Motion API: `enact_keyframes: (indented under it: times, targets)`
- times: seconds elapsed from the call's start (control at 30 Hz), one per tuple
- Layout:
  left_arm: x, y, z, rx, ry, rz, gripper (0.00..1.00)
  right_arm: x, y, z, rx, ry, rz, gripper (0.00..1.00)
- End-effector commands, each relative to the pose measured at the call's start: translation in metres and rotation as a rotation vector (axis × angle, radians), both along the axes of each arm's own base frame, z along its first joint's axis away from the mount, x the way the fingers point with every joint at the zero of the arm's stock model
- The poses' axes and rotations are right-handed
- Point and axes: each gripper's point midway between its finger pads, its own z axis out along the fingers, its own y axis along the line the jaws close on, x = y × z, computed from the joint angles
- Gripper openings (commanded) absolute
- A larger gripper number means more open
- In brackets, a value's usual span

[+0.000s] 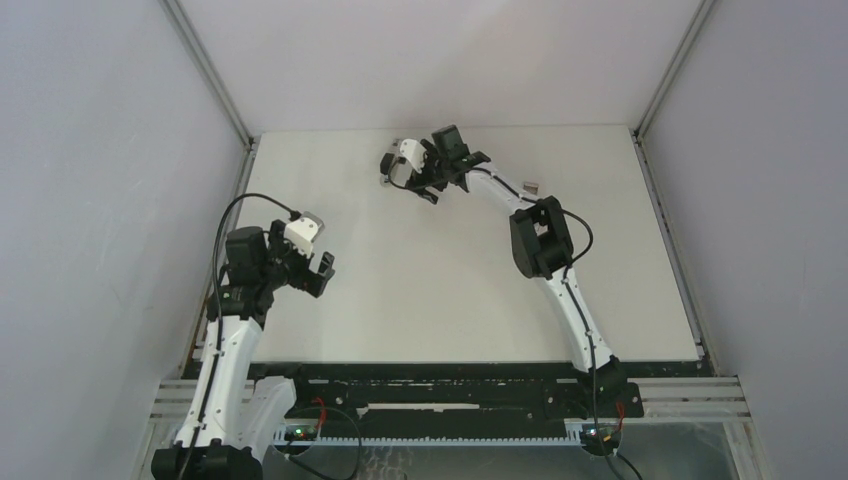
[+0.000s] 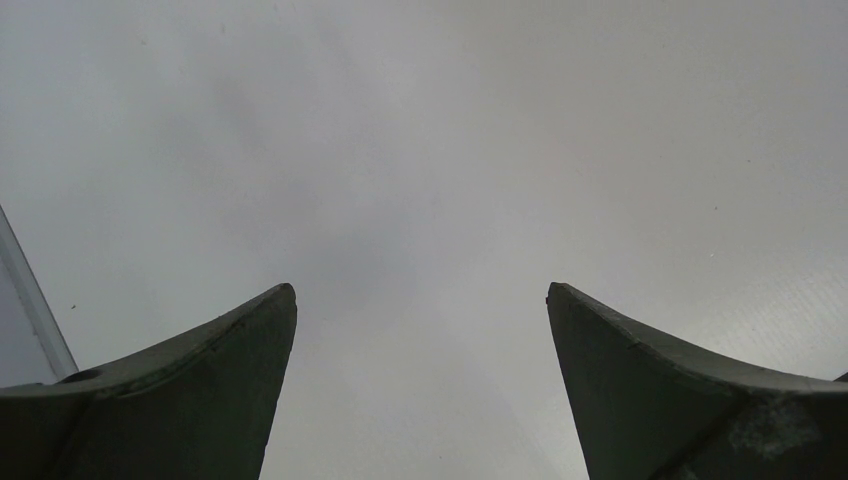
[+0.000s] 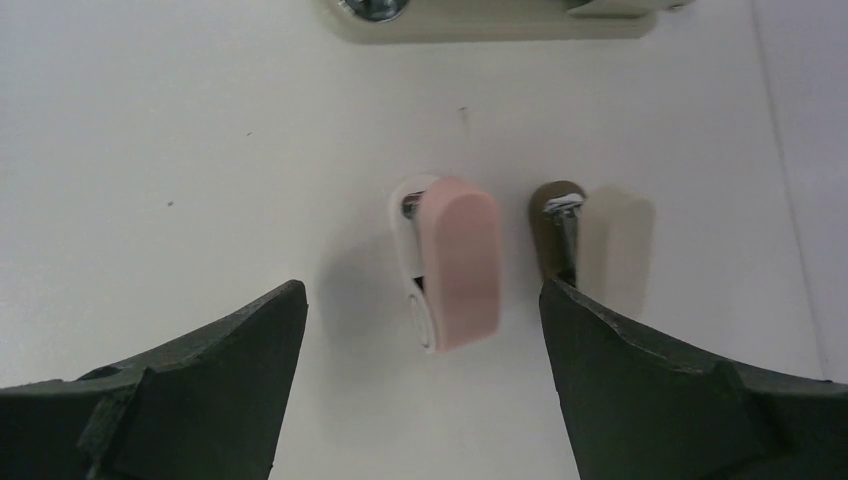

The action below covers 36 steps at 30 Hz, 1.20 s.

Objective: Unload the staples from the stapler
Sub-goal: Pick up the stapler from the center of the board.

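Observation:
In the right wrist view the stapler [image 3: 558,228] lies on the white table, a slim dark piece with a silvery end. Its near part is hidden behind my right finger [image 3: 640,380], and a pale beige shape [image 3: 617,240] lies along its right side. My right gripper [image 3: 420,290] is open over the far middle of the table [image 1: 400,178], with nothing between its fingers. My left gripper [image 2: 421,287] hangs open and empty above bare table at the left [image 1: 322,268]. No staples show in any view.
A small pink-and-white piece [image 3: 452,262] lies just ahead of the right gripper, left of the stapler. A cream bar with a metal bolt [image 3: 480,18] lies near the table's back edge. A small grey item [image 1: 530,187] lies beside the right arm. Grey walls close three sides.

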Motion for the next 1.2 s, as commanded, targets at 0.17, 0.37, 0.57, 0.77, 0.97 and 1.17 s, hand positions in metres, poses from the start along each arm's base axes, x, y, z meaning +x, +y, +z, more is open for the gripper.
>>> enact_keyframes:
  times: [0.17, 0.37, 0.57, 0.77, 0.97, 1.17]
  targets:
    - [0.001, 0.002, 0.000, 0.012, -0.004, -0.006, 1.00, -0.001, 0.014, 0.009, -0.040, -0.079, 0.063, 0.86]
    - [0.001, 0.002, -0.001, 0.013, 0.003, -0.006, 1.00, 0.004, 0.014, 0.007, -0.052, -0.096, 0.064, 0.85]
    - [0.001, 0.002, -0.003, 0.012, 0.013, -0.009, 1.00, 0.002, 0.017, 0.007, -0.046, -0.084, 0.081, 0.83]
    - [0.001, 0.001, -0.003, 0.011, 0.018, -0.013, 1.00, -0.004, 0.020, 0.008, -0.041, -0.070, 0.120, 0.75]
    - [0.000, 0.001, -0.003, 0.011, 0.022, -0.016, 1.00, -0.006, 0.021, 0.009, -0.037, -0.069, 0.133, 0.68]
    - [0.000, 0.000, -0.003, 0.011, 0.028, -0.019, 1.00, 0.002, 0.019, 0.011, -0.035, -0.092, 0.098, 0.59]
